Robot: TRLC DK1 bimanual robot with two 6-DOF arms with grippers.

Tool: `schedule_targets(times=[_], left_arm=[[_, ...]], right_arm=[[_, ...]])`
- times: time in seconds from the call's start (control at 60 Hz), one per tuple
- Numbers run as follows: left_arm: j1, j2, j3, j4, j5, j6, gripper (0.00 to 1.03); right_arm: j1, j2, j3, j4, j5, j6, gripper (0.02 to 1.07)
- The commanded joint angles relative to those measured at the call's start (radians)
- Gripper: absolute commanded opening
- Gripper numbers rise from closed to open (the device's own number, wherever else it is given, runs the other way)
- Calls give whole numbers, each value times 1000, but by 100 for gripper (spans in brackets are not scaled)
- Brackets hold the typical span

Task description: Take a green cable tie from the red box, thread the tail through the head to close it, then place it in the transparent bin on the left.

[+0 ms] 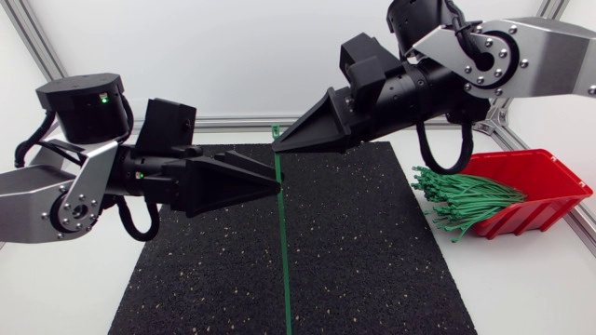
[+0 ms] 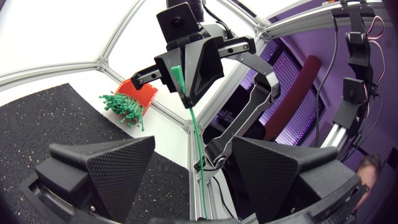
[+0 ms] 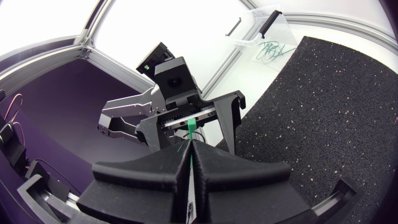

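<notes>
Desk mat (image 1: 372,261): clear bin (image 3: 264,37) shows only in right wrist view; right end effector (image 3: 189,144) clamps tie (image 1: 282,242), left end effector (image 2: 193,142), at its six o'clock, open around it.

Black mat (image 1: 363,251) lay flat on white table (image 1: 521,298). Mat surface coarse and granular, rubber-like, scattered with small pale flecks. Mat roughly square, covering middle of table. Straight edges, corners squared off. Bare white table showed in strips on both sides of mat and in narrow band behind it. Left wrist view showed one corner of same mat (image 2: 37,124). Right wrist view showed broad stretch of mat (image 3: 323,112), with white table (image 3: 245,78) beside its edge.
</notes>
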Motion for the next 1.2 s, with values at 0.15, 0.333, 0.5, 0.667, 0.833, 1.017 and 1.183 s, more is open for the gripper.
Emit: schedule_targets(times=[0.15,0.333,0.5,0.667,0.833,1.017,1.183], left_arm=[[2,12,27,49,-10,-67,53],[2,15,27,61,-17,-84,29],[0,13,27,80,-17,-110,23],[-5,10,25,104,-17,-139,9],[-15,9,21,111,-19,-144,9],[-23,9,25,118,-20,-156,4],[-26,9,22,129,-25,-170,4]], right_arm=[[5,-31,-32,22,-1,15,8],[6,-39,-38,31,2,18,8],[8,-41,-40,31,4,19,8],[8,-41,-40,32,4,18,8],[8,-44,-46,34,7,16,8],[6,-51,-57,37,12,15,8],[6,-76,-78,69,36,15,8]])
